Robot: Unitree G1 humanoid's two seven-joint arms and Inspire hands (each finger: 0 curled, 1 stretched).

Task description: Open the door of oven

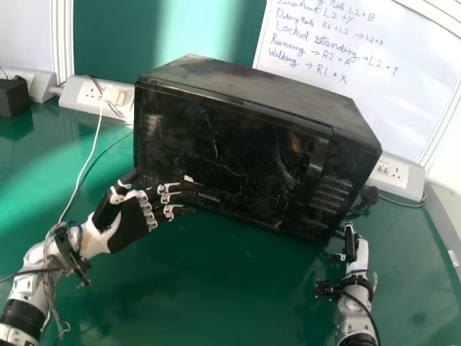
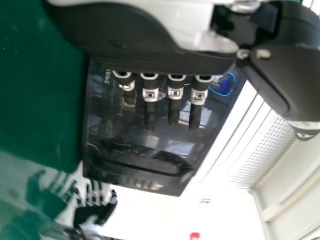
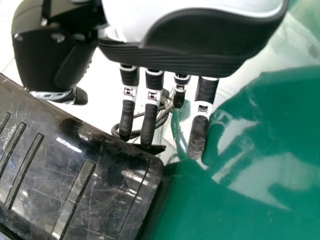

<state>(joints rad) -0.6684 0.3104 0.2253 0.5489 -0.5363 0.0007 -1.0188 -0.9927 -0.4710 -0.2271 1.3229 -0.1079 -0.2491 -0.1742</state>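
We have the black oven (image 1: pixel 230 155) in the middle of the head view, on the green table (image 1: pixel 223 288), its front turned towards us and its door (image 1: pixel 223 137) closed. The upright handle (image 1: pixel 315 169) runs along the door's right edge, next to a panel with raised bars (image 1: pixel 331 194). Our left hand (image 1: pixel 130 222) is in front of the door's lower left part, palm sideways, its fingers straight and slightly spread, the thumb held well apart from them; we cannot tell whether the fingertips touch the door. Our right hand (image 1: pixel 361 251) is near the oven's lower right corner, fingers extended with small gaps between them, pinching nothing; whether it touches the casing we cannot say. Near its fingers, the right wrist view gives us a loop of dark cable (image 3: pixel 162 117). Behind the oven we see a whiteboard (image 1: pixel 403 79) with handwriting, and on either side a white socket box, one to the left (image 1: pixel 74 94) and one to the right (image 1: pixel 412 187). A white cable (image 1: pixel 92 155) runs down from the left one, and a black box (image 1: pixel 13 99) sits at the far left.
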